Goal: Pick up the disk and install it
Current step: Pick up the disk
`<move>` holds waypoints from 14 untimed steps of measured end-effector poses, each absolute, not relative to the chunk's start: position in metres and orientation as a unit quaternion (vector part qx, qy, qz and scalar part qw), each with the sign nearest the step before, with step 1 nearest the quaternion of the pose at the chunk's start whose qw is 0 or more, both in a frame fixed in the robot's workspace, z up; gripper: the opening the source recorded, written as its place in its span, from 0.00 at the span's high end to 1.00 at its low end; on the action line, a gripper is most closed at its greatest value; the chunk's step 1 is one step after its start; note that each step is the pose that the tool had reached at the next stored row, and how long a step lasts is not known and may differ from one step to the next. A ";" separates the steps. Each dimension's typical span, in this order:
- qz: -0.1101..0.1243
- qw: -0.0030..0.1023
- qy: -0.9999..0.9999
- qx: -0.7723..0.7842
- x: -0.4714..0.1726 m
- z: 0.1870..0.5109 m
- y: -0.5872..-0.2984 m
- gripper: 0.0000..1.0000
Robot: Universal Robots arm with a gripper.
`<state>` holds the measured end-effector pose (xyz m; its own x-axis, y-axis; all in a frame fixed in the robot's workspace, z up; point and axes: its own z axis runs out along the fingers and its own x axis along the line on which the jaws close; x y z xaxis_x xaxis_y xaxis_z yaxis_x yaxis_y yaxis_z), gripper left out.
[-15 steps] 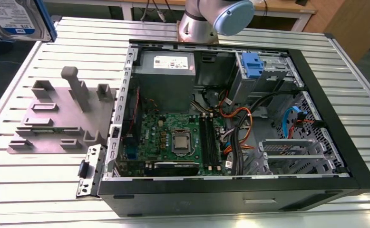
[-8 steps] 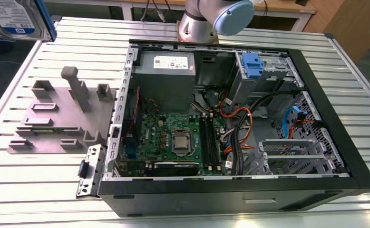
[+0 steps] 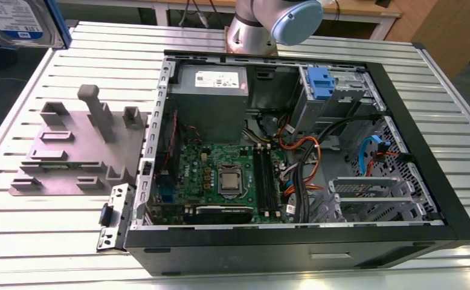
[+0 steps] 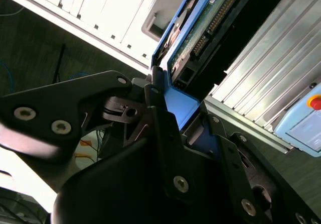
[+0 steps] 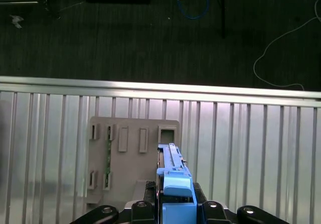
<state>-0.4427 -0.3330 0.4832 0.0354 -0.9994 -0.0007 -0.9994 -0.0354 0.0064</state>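
Field notes, this moment.

The disk (image 3: pixel 19 23) is off the table. In the exterior view it hangs at the far corner on the exterior view's left, label face toward the camera and a blue rail along one edge. It is well apart from the open computer case (image 3: pixel 428 151).

In the second wrist view the gripper (image 4: pixel 173 101) is closed on the disk, gripping it by the blue rail. The black fingers (image 4: pixel 158 113) press against the blue plastic with no gap showing. The drive's green circuit board and connector row face this camera. The linkage hides the contact on the far side, so you can say only that the grip looks two-sided.

In the first wrist view you see the disk edge-on, held above the slatted aluminium table (image 5: pixel 251 148). A grey fixture plate (image 5: pixel 125 138) lies on the table beneath, just beside the line of the disk.

The case lies on its side with the cover off. Inside are the motherboard (image 3: pixel 227 175), a grey power-supply box (image 3: pixel 211 81) at the far wall, and a blue caddy clip (image 3: pixel 319 81) in the bay at the far corner on the exterior view's right. The arm's base (image 3: pixel 271 24) stands behind the case.

A pale blue box with a red button (image 4: pixel 315 102) is in the second wrist view.
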 end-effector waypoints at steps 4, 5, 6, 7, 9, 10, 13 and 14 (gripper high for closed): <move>-0.002 0.002 -0.694 0.720 -0.443 0.487 -0.333 0.64; -0.002 0.002 -0.694 0.719 -0.443 0.488 -0.333 0.64; -0.002 0.001 -0.694 0.719 -0.443 0.489 -0.333 0.64; -0.002 0.001 -0.694 0.719 -0.443 0.489 -0.333 0.64; -0.001 0.001 -0.694 0.719 -0.443 0.491 -0.333 0.64; -0.001 0.001 -0.694 0.720 -0.443 0.491 -0.333 0.64; -0.001 0.001 -0.694 0.720 -0.443 0.492 -0.333 0.64; -0.001 0.001 -0.694 0.720 -0.443 0.492 -0.333 0.64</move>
